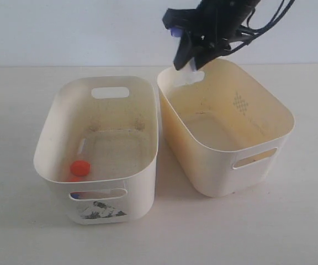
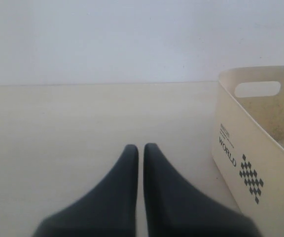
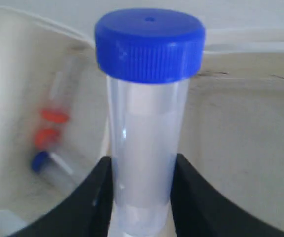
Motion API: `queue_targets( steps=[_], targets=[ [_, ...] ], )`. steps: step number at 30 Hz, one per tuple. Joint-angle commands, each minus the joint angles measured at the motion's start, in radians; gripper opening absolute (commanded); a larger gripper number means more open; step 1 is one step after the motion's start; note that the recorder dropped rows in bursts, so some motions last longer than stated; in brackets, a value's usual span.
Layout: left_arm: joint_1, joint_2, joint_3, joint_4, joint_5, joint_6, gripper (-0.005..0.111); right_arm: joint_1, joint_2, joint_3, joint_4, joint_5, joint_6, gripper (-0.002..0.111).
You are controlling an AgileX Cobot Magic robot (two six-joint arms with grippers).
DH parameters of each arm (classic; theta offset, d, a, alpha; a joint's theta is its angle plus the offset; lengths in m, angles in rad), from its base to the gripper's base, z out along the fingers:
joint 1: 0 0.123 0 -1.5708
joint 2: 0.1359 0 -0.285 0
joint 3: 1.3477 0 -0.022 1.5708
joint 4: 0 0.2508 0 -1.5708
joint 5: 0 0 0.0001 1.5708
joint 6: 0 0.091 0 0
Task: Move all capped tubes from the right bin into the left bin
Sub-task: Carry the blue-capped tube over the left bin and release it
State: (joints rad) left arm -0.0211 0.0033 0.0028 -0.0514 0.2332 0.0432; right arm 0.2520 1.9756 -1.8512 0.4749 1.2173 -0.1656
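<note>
Right wrist view: the right end effector (image 3: pixel 142 165) is closed part-way on a blue-capped tube (image 3: pixel 147 128). One dark finger presses each side of the clear body, and the blue cap stands out beyond the fingertips. In the exterior view this end effector hangs above the far rim of the right bin (image 1: pixel 269 110), close over its far handle slot. The tube it holds is lifted clear of that bin's walls and floor.

The left bin (image 1: pixel 142 105) stands on the counter (image 1: pixel 291 232) just beside the right bin, their facing walls nearly touching. On its grimy floor, at the end away from the right bin's far slot, lie one orange-capped tube (image 1: pixel 80 167), a second orange-capped tube (image 3: pixel 46 137) and a second blue-capped tube (image 3: pixel 39 161), close together.

The left end effector (image 2: pixel 140 148) has its fingers drawn together with only a thin slit between them, gripping nothing. It is held well above bare counter near the left bin's printed outer wall.
</note>
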Motion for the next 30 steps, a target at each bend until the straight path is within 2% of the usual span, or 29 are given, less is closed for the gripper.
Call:
queue_targets(
  steps=[1,5,8,10,11,12,13,15,16,22,30],
  targets=[
    [0.001,-0.003,-0.003,0.0,-0.001,-0.008,0.004,0.084,-0.013,-0.005,0.162,0.004,-0.193,0.0],
    [0.001,-0.003,-0.003,0.0,-0.001,-0.008,0.004,0.18,-0.009,-0.003,0.116,0.004,-0.275,0.005],
    [0.001,-0.003,-0.003,0.0,-0.001,-0.008,0.004,0.237,-0.009,-0.003,0.101,0.004,-0.311,0.024],
    [0.001,-0.003,-0.003,0.0,-0.001,-0.008,0.004,0.26,-0.009,-0.003,0.082,0.004,-0.307,0.043],
    [0.001,-0.003,-0.003,0.0,-0.001,-0.008,0.004,0.262,-0.009,-0.003,0.073,0.004,-0.291,0.046],
    [0.001,-0.003,-0.003,0.0,-0.001,-0.008,0.004,0.267,-0.009,-0.003,0.056,0.004,-0.235,0.043],
    [0.001,-0.003,-0.003,0.0,-0.001,-0.008,0.004,0.267,-0.009,-0.003,0.037,0.004,-0.174,0.032],
    [0.001,-0.003,-0.003,0.0,-0.001,-0.008,0.004,0.267,-0.009,-0.007,-0.007,0.004,-0.151,-0.001],
    [0.001,-0.003,-0.003,0.0,-0.001,-0.008,0.004,0.265,-0.011,-0.007,-0.037,0.004,-0.146,0.002],
    [0.001,-0.003,-0.003,0.0,-0.001,-0.008,0.004,0.265,-0.065,-0.007,-0.132,0.004,-0.076,0.0],
    [0.001,-0.003,-0.003,0.0,-0.001,-0.008,0.004,0.265,-0.301,0.048,-0.304,0.004,-0.065,0.0]
  ],
)
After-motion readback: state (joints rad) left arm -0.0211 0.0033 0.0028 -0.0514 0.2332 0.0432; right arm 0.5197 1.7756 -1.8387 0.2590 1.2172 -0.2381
